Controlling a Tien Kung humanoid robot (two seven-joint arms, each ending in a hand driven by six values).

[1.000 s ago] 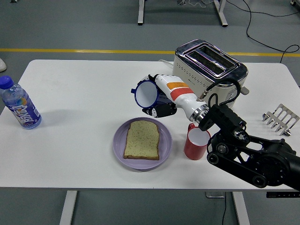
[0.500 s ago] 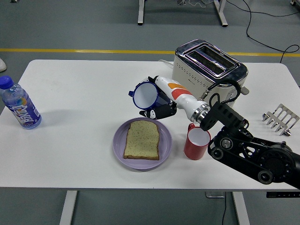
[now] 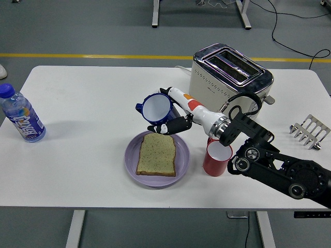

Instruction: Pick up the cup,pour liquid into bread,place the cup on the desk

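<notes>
Fingers clasp tilted blue cup beyond plate's far rim; bread uncovered.

Bottle clipped at left edge, red cup partly behind right arm

Wide bare tabletop across the left of the frame, blocked only by a water bottle at the far left edge. Lower centre taken by the purple plate with bread; red cup just right of it. Toaster crowding the upper right. Open stretch between toaster and metal rack at right edge.
</notes>
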